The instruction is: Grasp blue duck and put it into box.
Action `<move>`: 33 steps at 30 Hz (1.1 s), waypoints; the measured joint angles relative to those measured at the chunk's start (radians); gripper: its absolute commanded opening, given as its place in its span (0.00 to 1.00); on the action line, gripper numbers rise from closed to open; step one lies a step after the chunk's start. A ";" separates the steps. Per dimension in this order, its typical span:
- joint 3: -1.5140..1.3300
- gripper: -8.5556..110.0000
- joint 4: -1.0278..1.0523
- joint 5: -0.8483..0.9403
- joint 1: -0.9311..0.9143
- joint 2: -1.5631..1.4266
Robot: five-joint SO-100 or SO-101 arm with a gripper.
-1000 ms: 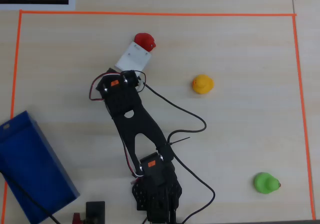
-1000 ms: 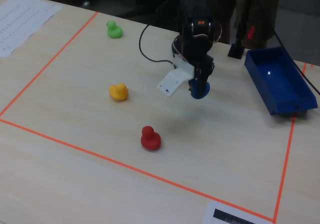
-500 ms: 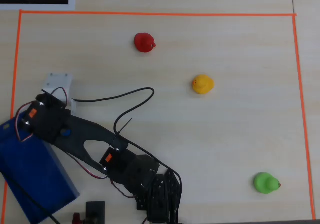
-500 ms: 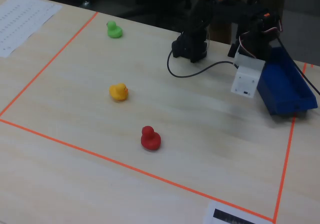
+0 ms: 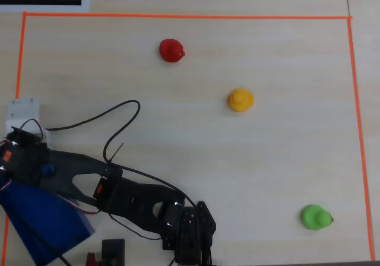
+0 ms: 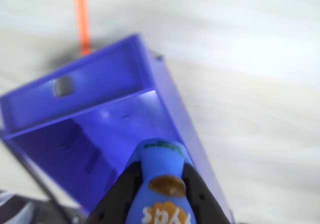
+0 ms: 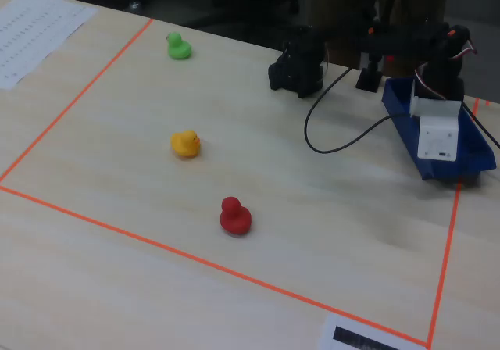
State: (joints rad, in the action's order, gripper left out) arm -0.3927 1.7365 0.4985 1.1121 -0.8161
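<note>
The blue duck is held between my gripper's two black fingers, directly over the open blue box. In the overhead view the gripper is at the far left, above the box, and a small part of the duck shows. In the fixed view the gripper hangs over the box at the right, and the duck is hidden there.
A red duck, a yellow duck and a green duck stand apart on the table inside an orange tape border. A black cable loops beside the arm. The box straddles the left tape line.
</note>
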 measured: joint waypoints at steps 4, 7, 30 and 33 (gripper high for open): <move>0.014 0.07 0.003 -0.015 0.008 0.002; 0.015 0.07 0.003 -0.017 0.014 0.018; -0.106 0.16 0.005 0.086 0.115 0.025; -0.097 0.07 0.005 0.089 0.049 -0.009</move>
State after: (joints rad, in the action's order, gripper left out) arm -0.4893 1.7411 0.5875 1.1612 -0.8253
